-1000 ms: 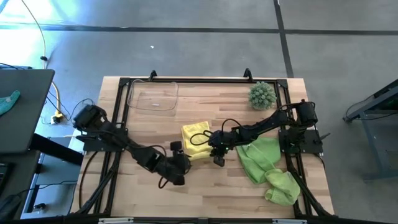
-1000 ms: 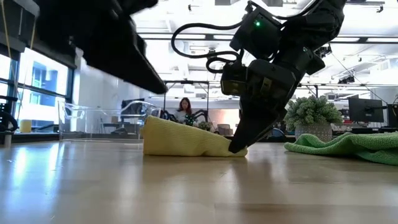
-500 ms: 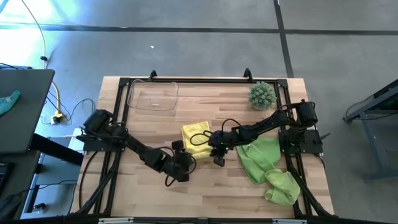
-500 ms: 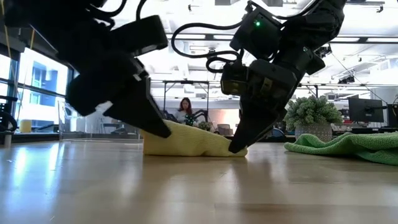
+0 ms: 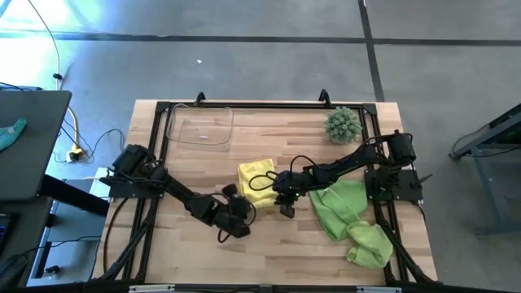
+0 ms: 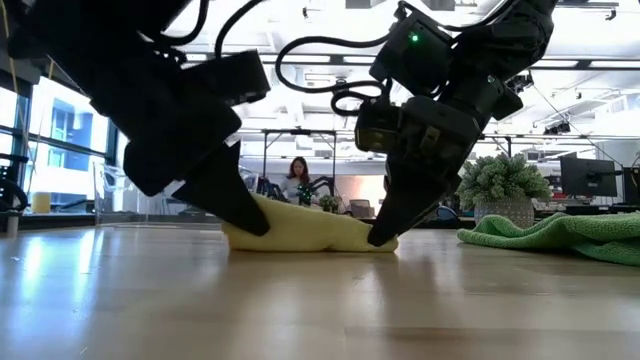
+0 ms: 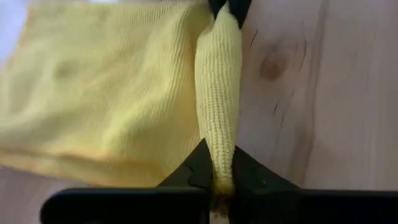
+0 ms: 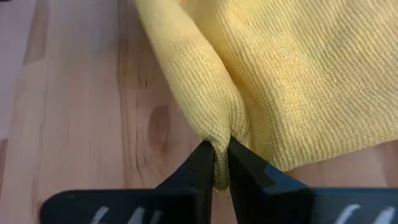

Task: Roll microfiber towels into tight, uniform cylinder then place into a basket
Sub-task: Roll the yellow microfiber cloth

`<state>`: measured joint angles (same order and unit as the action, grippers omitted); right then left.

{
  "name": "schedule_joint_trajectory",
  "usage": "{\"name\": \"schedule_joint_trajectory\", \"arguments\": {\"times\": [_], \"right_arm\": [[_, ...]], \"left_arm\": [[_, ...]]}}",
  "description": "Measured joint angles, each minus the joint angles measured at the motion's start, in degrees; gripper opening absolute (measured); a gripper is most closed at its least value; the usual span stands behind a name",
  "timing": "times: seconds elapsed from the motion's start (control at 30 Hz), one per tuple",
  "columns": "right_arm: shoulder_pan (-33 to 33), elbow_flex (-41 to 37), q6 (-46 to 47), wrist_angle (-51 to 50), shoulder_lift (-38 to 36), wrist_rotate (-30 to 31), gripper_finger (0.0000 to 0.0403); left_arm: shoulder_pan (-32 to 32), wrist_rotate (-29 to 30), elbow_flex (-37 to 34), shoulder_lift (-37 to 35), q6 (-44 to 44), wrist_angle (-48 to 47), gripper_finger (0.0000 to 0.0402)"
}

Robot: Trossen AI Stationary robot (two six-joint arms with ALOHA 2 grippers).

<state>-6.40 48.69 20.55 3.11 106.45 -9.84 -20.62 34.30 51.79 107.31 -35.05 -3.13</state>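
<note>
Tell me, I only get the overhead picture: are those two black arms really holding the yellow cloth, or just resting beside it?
Observer: Holding it. The left end effector is shut on the yellow cloth, pinching a folded edge of it.
Operator: And the other arm?
Observer: The right end effector is shut on a bunched edge of the same cloth.
Operator: Is the cloth up in the air?
Observer: No. From table height it lies on the wooden table between the two arms.
</note>
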Motion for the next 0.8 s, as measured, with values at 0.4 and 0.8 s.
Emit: {"name": "schedule_joint_trajectory", "arguments": {"times": [0.4,0.8], "right_arm": [[-1.9,-0.4,-12.2,-4.7,-7.2,-0.3,0.0093],[-16.5,-0.2,-32.7,-1.2,-8.2,20.8,0.0097]], "left_arm": [[3.2,-11.3,-10.9,-0.4,-11.9,20.7,0.0004],[10.7,-28.9,-11.4,-0.5,-14.3,23.1,0.0005]]}}
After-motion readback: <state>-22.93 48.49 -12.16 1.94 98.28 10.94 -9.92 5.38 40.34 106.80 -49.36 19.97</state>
